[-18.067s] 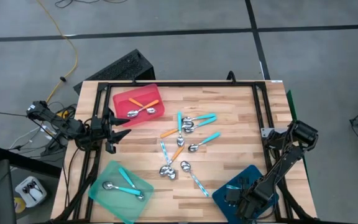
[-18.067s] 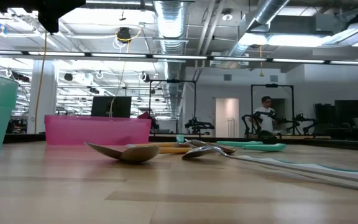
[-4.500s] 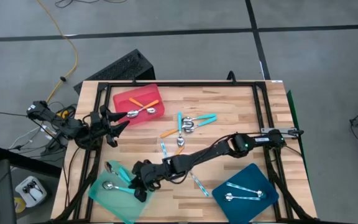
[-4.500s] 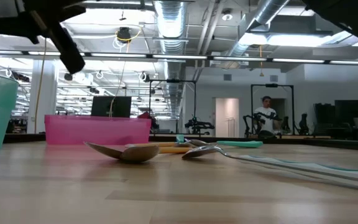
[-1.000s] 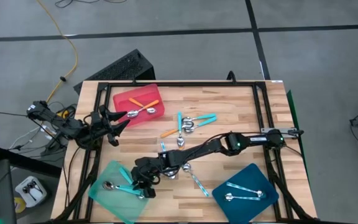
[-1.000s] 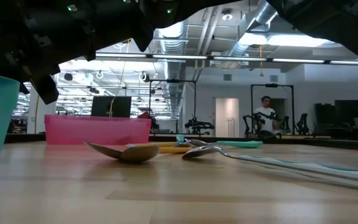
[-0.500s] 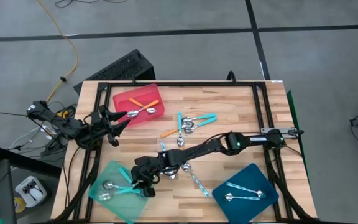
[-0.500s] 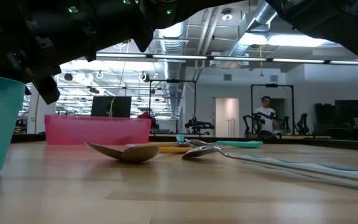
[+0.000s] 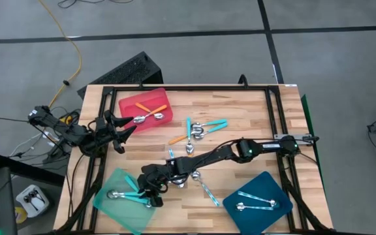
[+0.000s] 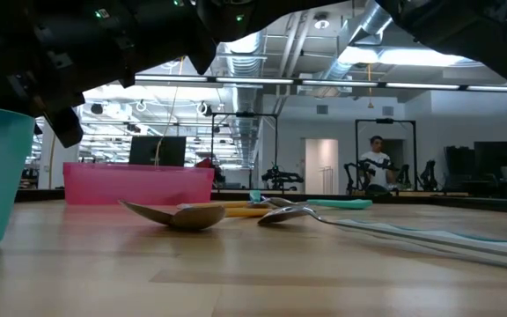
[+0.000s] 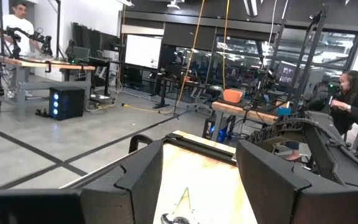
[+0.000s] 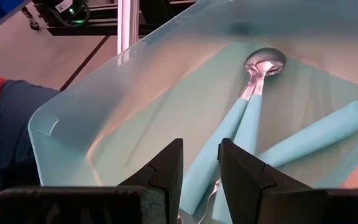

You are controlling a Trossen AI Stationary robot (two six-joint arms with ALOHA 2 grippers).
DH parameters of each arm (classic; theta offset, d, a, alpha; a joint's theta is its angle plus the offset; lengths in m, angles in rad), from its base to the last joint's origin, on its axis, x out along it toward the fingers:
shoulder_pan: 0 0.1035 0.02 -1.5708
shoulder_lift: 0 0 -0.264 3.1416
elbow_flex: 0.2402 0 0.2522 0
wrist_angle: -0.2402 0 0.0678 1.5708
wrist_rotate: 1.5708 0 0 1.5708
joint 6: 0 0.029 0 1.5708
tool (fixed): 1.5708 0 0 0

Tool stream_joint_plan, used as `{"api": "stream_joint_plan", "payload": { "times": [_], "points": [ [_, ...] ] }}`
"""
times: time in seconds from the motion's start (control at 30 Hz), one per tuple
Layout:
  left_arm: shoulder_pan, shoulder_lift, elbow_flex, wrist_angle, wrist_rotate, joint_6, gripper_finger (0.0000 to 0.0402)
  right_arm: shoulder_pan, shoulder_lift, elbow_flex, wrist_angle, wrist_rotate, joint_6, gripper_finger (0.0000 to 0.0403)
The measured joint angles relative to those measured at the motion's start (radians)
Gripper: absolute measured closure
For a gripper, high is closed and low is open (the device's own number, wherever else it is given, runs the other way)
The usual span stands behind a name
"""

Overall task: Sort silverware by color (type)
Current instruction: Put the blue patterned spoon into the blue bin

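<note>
Wood table [image 9: 253,108] | I'm hovering right gripper [image 9: 150,193], fingers apart, empty, over mint tray [image 9: 119,214] at 7 o'clock; left gripper [image 9: 124,130] idling open | seven spoons [image 9: 194,130] waiting mid-table.

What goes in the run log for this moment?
right pincer: open over mint tray | turquoise spoons: in tray | left pincer: open, idle

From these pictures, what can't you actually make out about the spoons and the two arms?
- High view: the right tool hangs over the green tray and covers part of the turquoise spoons; their count is unclear.
- Right wrist view: the tool's fingers hide the spoon handles' near ends, so touching or not is unclear.
- Low view: the dark arm blocks the upper left; the green tray is cut by the edge.
- Left wrist view: the left tool faces the room; spoons show only in part.
</note>
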Motion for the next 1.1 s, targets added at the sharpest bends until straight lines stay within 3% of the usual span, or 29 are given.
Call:
{"api": "stream_joint_plan", "payload": {
  "times": [0.33,0.6,0.73,0.87,1.1],
  "points": [
    [0.0,0.0,0.0,0.0,0.0,-0.007,0.0212,-0.021,-0.075,0.0,0.02,0.002,-0.053,0.0278],
    [0.0,0.0,0.0,-0.005,0.0,-0.023,0.0212,-0.05,-0.2,-0.001,-0.23,0.017,-0.141,0.0278],
    [0.0,0.0,0.0,-0.007,0.0,-0.023,0.0212,-0.073,-0.267,0.001,-0.396,0.151,-0.152,0.0278],
    [0.0,0.0,0.0,-0.023,0.001,-0.025,0.0212,-0.093,-0.292,-0.001,-0.555,0.326,-0.011,0.0278],
    [0.0,0.0,0.0,-0.074,0.001,-0.061,0.0212,-0.134,-0.297,-0.001,-0.784,0.381,0.167,0.0278]
  ]
}}
